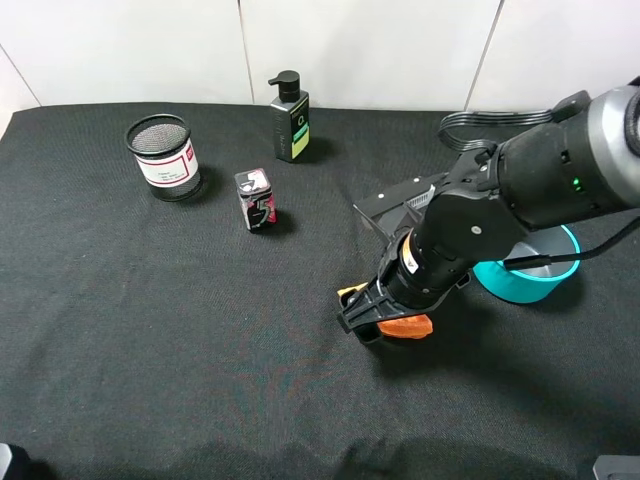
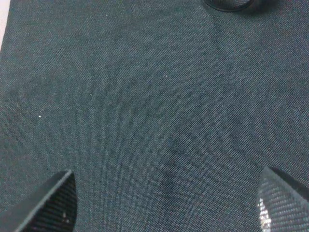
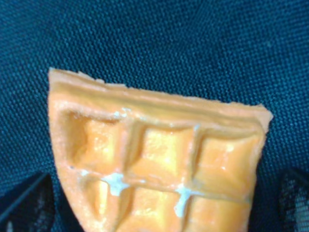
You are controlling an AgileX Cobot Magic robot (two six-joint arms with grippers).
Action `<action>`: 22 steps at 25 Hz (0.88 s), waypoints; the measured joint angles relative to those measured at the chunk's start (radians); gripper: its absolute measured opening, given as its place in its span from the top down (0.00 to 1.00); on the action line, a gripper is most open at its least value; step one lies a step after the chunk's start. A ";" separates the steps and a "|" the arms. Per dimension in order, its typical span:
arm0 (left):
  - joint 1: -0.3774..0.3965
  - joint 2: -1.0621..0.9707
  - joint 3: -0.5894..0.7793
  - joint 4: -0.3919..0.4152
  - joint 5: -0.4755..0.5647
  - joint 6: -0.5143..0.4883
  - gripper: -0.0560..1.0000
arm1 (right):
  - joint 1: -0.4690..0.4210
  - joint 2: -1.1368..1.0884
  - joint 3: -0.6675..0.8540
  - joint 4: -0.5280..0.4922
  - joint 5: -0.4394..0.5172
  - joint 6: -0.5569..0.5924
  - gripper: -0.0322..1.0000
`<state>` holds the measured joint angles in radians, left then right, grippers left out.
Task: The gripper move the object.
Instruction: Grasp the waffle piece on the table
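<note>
The orange-yellow waffle wedge (image 3: 159, 159) lies flat on the black cloth with its grid side up. In the high view only its orange edges (image 1: 408, 327) show from under my right gripper (image 1: 372, 322), which hangs low right over it. In the right wrist view the right gripper (image 3: 159, 200) is open, with one black fingertip (image 3: 24, 205) on each side of the wedge and a small gap to it. My left gripper (image 2: 164, 203) is open and empty over bare cloth. It is out of the high view.
A teal bowl (image 1: 525, 275) sits just right of the right arm. A small black box (image 1: 256, 199), a mesh pen cup (image 1: 162, 157) and a dark pump bottle (image 1: 290, 117) stand at the back left. A dark round rim (image 2: 227, 4) shows in the left wrist view.
</note>
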<state>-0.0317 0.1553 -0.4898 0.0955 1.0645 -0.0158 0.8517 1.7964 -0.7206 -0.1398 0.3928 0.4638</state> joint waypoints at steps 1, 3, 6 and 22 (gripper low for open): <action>0.000 0.000 0.000 0.000 0.000 0.000 0.20 | 0.000 0.001 0.000 0.000 -0.007 0.000 0.30; 0.000 0.000 0.000 0.000 0.000 0.000 0.20 | 0.000 0.003 0.000 0.000 -0.013 0.000 0.30; 0.000 0.000 0.000 0.000 0.000 0.000 0.20 | 0.000 0.003 0.000 0.000 -0.020 -0.003 0.30; 0.000 0.000 0.000 0.000 0.000 0.000 0.20 | 0.000 0.003 0.000 0.000 -0.009 -0.003 0.30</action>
<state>-0.0317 0.1553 -0.4898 0.0955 1.0645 -0.0158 0.8517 1.7991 -0.7206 -0.1398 0.3835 0.4609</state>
